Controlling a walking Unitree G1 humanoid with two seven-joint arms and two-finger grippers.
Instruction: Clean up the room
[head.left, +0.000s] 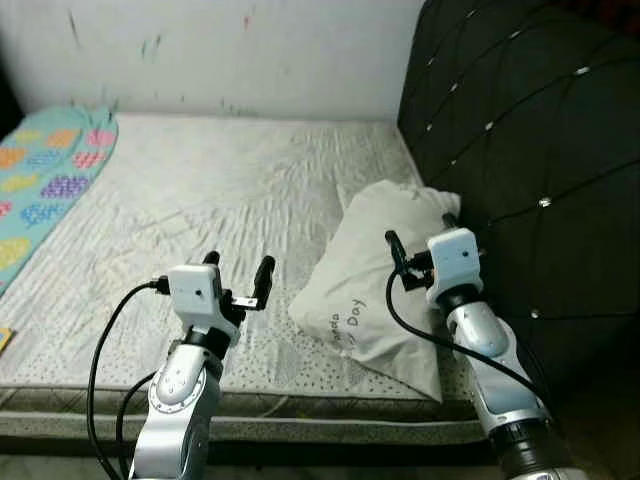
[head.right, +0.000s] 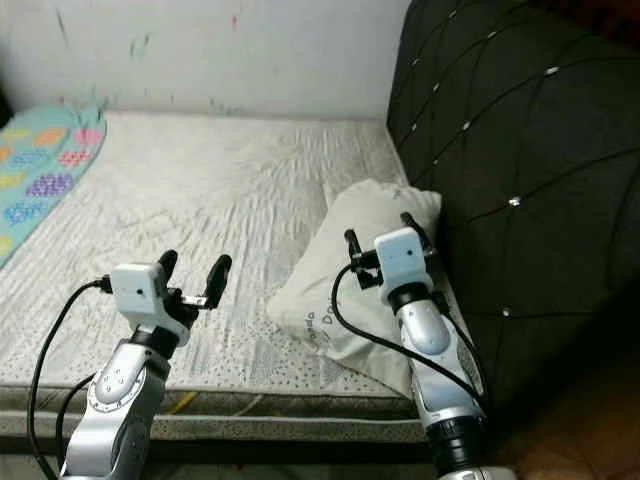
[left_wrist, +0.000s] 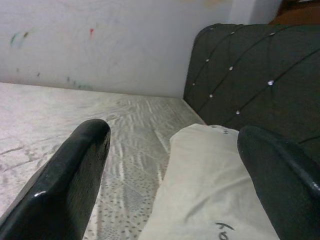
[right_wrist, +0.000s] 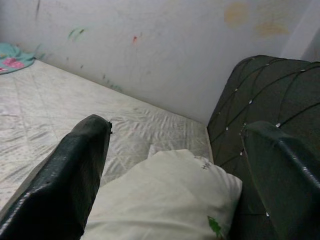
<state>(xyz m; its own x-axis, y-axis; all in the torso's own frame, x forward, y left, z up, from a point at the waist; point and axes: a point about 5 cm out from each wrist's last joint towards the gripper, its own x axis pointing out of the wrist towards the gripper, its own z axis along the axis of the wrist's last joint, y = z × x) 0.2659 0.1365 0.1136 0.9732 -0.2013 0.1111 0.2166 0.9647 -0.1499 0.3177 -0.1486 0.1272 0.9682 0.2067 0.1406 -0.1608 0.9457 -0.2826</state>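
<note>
The crumpled off-white fabric pillow with dark lettering (head.left: 385, 275) lies at the centre right of the frame on the pale quilted mattress (head.left: 200, 200), beside the black tufted headboard (head.left: 530, 130). The right hand (head.left: 420, 228) is held spread above it; the left hand (head.left: 238, 268) is spread just beside it. The pillow is best gripped at 2 opposite edges and lifted evenly.

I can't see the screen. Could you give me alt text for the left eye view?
Two silver robot arms reach over a bare mattress, both grippers open: the right gripper over a white pillow leaning on a dark padded headboard, the left gripper beside it. A colourful blanket lies at the far left.
</note>
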